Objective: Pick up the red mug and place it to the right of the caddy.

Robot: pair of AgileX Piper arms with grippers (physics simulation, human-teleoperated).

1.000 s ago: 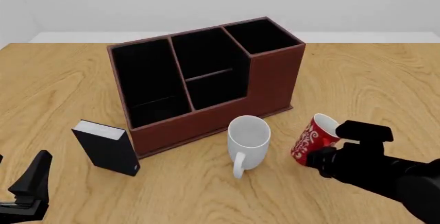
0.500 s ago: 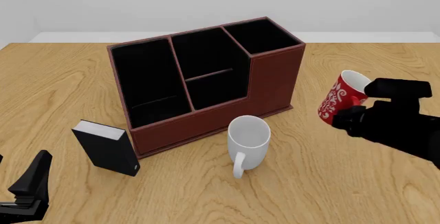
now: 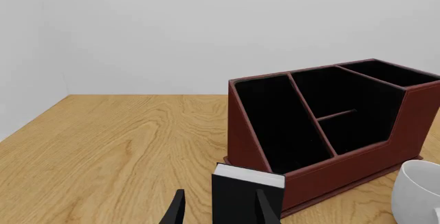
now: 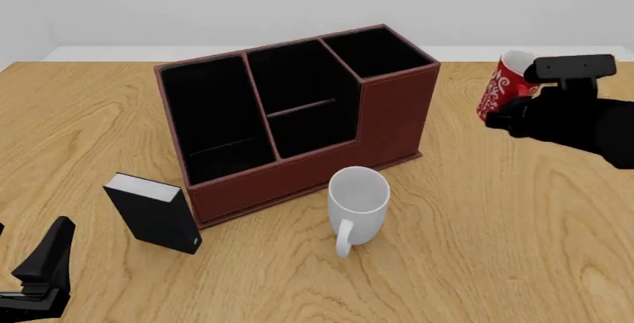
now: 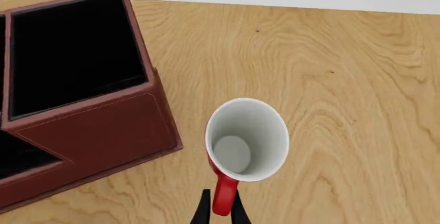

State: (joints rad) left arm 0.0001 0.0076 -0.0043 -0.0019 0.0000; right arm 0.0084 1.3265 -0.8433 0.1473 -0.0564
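Note:
The red mug (image 4: 501,85) with white swirls hangs in the air to the right of the caddy (image 4: 297,115), level with its top edge. My right gripper (image 4: 517,108) is shut on the mug's red handle (image 5: 223,197). In the right wrist view I look down into the mug's white inside (image 5: 246,140), with the caddy's right end (image 5: 89,110) close beside it. My left gripper (image 4: 44,267) stands open near the front left corner of the table, holding nothing; its fingers (image 3: 173,209) point at the black box.
A plain white mug (image 4: 358,206) stands in front of the caddy's right half. A small black box with a white top (image 4: 151,211) stands at the caddy's front left corner. Bare wooden table (image 4: 535,211) lies to the caddy's right.
My right gripper has carried the red mug up and away from the table's front, from beside the white mug to beside the caddy's upper right end. The left arm has stayed still.

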